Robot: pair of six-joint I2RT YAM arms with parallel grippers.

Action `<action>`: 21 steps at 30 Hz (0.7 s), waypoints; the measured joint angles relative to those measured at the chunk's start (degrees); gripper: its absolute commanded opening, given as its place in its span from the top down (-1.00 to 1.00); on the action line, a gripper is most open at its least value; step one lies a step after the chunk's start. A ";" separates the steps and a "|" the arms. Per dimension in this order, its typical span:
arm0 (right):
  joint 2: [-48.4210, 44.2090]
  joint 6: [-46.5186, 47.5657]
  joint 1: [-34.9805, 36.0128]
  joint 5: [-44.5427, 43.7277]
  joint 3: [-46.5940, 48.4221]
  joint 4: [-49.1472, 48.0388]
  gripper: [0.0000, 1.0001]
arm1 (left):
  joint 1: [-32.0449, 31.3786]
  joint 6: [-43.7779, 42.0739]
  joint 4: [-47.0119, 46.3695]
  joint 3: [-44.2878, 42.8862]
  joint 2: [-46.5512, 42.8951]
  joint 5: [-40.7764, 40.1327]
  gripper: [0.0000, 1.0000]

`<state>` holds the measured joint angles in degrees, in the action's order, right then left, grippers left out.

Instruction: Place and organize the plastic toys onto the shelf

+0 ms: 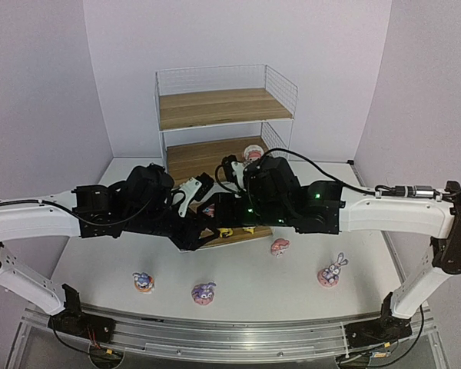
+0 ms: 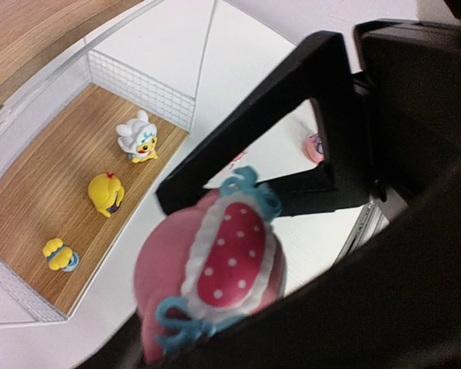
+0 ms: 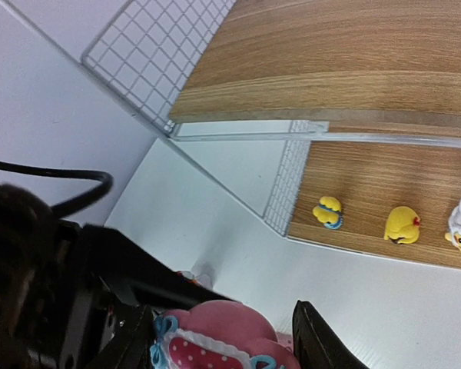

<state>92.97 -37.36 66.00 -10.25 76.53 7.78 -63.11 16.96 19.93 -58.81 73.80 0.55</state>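
Pinching a pink toy [image 3: 230, 327] w/ a red dotted patch, the right claw [image 3: 219, 350] has 1 finger on each side of it. The left claw [image 1: 201, 231] meets it at the same toy; it's opening, letting go. Ahead of the right claw, past a strip of table [image 3: 215, 231], 3 small yellowish toys [image 3: 402, 224] stand in a row on the bottom board of the shelf [image 3: 330, 61]. Behind both claws, 3 purple bunnies [image 1: 203, 293] sit on the table.

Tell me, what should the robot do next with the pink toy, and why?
Probably the left gripper should ease back: the pink polka-dot toy sits between the fingers of the right gripper, right in front of the shelf.
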 measured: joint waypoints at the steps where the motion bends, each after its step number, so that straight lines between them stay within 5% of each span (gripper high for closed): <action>1: -0.02 0.25 0.04 -0.99 -0.02 0.78 1.00 | 0.05 0.28 0.14 0.00 -0.04 -0.81 -0.91; 7: -0.88 3.87 0.07 -6.06 -0.02 3.14 1.00 | 0.17 2.28 -0.94 1.14 -2.95 -3.73 -0.99; 21: -2.12 21.62 -0.79 -9.37 -0.04 -9.52 1.00 | 0.17 11.77 -2.57 14.94 -29.34 -7.56 -0.99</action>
<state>90.85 -15.74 65.20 -19.62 76.49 -1.74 -62.94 28.73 17.35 -43.86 44.46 -7.01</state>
